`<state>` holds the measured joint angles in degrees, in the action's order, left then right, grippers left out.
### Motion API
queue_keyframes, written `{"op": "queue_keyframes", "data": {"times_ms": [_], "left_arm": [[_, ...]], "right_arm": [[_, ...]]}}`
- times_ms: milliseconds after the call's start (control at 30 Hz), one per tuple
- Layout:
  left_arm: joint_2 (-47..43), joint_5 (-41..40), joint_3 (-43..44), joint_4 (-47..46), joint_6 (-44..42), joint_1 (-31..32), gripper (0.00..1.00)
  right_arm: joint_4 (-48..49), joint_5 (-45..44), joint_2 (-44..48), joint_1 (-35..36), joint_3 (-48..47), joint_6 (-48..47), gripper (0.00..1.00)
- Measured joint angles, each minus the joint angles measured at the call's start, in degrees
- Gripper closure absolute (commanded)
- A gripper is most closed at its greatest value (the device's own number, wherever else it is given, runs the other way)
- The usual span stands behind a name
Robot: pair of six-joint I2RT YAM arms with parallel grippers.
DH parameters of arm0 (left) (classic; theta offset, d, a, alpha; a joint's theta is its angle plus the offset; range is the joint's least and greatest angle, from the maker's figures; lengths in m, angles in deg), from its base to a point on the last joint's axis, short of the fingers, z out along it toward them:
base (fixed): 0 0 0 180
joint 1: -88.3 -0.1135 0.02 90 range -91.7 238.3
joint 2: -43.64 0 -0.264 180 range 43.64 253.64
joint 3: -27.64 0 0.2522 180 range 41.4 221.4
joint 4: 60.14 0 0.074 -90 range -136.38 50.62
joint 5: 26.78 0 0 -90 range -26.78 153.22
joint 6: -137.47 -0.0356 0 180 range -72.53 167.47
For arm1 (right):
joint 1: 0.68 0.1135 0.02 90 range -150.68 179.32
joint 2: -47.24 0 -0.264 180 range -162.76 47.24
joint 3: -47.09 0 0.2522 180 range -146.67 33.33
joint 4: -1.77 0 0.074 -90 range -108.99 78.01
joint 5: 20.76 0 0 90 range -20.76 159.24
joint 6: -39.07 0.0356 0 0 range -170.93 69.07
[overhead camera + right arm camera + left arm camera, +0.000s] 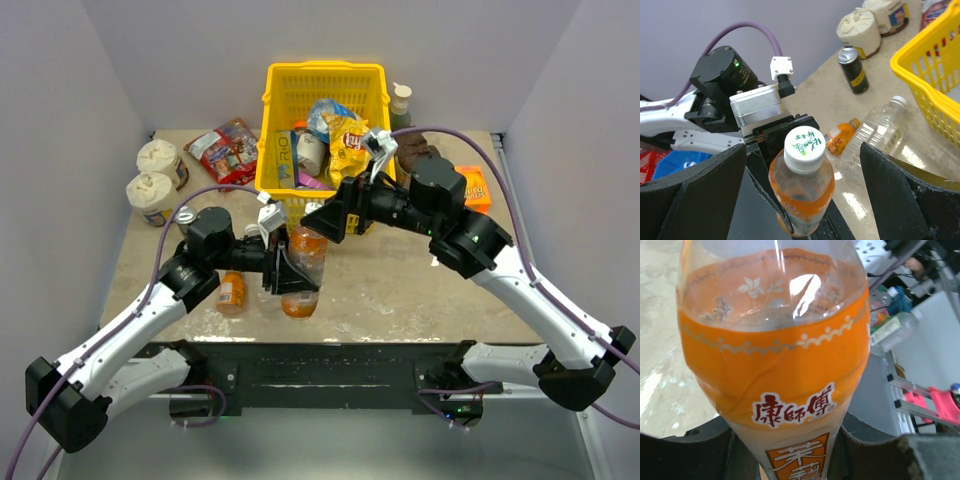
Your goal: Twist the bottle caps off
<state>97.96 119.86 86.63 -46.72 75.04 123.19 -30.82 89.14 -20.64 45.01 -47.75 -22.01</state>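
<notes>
Crowding the far side of the table (400,290) are a yellow basket (320,95) full of packets, two tubs (155,178) at far left, and a dark can (185,215) just beside them. A juice bottle (230,292) lies flat near the left arm. A clear bottle (880,135) lies end-on to the basket's near wall.

None of these sits between the grippers. The left gripper (292,276) is clamped on the lower body of the orange-label bottle (308,255), near the front middle of the table. The bottle's long axis tilts up and away from the near edge. Its white cap (804,145) points straight at the right gripper (326,222). That gripper's fingers (895,195) are spread wide on either side of the cap, not touching it.
</notes>
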Motion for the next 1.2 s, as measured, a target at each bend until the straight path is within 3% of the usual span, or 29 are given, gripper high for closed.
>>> {"op": "queue_keyframes", "data": {"times_ms": [67,300,500,833,1200], "left_arm": [[-0.33,-3.21,0.00,2.43,-1.51,0.00,0.59],[-1.51,-17.42,0.02,9.03,-2.27,0.04,0.60],[-1.68,-27.58,1.38,15.50,-2.32,0.15,0.61],[-1.49,-34.71,2.89,19.08,-2.71,4.87,0.63],[-0.59,-39.65,3.82,19.41,-2.71,9.03,0.64]], "right_arm": [[-1.27,-2.27,0.63,0.00,0.00,0.46,0.01],[-4.13,-14.10,4.20,0.09,0.00,5.25,0.23],[-4.39,-22.10,2.54,2.86,0.00,10.34,0.35],[-7.34,-29.75,-7.52,8.76,-3.69,12.24,0.40],[-10.38,-34.60,-10.54,10.29,-9.22,10.58,0.46]]}}
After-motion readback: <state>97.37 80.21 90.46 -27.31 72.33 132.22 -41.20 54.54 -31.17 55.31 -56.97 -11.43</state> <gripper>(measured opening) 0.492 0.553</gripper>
